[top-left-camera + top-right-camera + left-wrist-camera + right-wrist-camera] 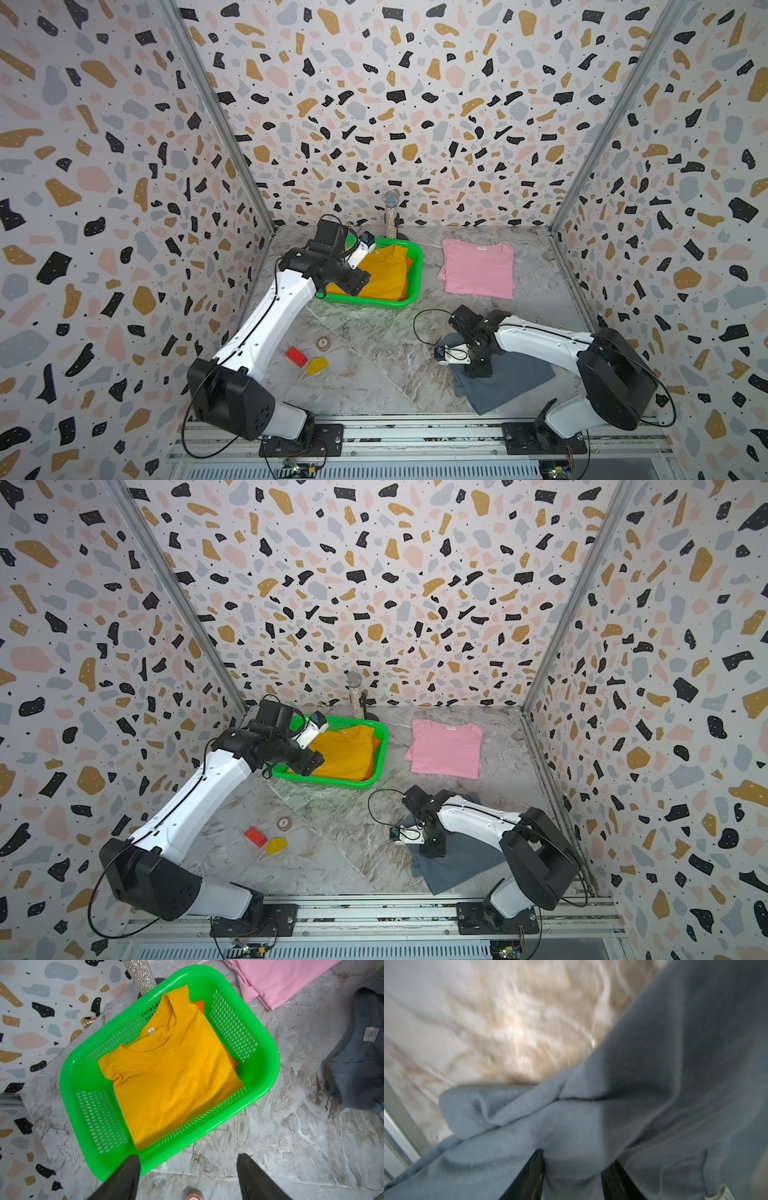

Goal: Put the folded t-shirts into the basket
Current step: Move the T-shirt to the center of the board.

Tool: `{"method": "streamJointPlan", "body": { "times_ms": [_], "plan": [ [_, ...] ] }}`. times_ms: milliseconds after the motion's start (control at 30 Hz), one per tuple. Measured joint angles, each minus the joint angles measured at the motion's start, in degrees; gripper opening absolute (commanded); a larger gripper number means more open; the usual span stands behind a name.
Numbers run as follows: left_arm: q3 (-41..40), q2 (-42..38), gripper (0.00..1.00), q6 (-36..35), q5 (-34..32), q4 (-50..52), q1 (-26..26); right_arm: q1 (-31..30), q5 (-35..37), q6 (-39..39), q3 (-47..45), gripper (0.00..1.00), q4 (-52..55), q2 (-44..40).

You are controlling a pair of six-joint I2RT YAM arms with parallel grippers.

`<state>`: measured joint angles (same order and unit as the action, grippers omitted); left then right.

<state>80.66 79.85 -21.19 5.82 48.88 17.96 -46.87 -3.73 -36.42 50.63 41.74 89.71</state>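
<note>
Two t-shirts (176, 1076) lay in the green basket (270, 1059); my right hand (575, 1159) clamped the grey-blue t-shirt (675, 1064) — I judged a slow lift would keep its folds; left hand (188, 1157) gaped empty.

light: bright, even, soft shadows
left wrist: basket (68, 1076) sharp
right wrist: grey-blue t-shirt (654, 1084) blurred
top views: edges warped

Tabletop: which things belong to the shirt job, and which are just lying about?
Job: bright green mesh plastic basket; mustard yellow folded t-shirt; orange folded t-shirt; pink folded t-shirt; grey-blue folded t-shirt.
Lying about: glittery silver microphone; red rectangular block; yellow house-shaped block; small round disc.
</note>
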Motion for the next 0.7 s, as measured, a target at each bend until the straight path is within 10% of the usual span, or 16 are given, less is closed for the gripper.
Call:
{"method": "streamJointPlan", "body": {
  "times_ms": [433, 700],
  "plan": [
    [-13.16, -11.93, 0.87, 1.73, 8.07, 1.70, -1.49, -7.06, -8.55, 13.03, 13.49, 0.63, -1.79, 5.38],
    [-25.66, -13.88, 0.85, 2.64, 18.73, -3.80, 6.38, 11.08, -11.87, 10.88, 6.38, 0.71, -1.53, -10.97]
  ]
}}
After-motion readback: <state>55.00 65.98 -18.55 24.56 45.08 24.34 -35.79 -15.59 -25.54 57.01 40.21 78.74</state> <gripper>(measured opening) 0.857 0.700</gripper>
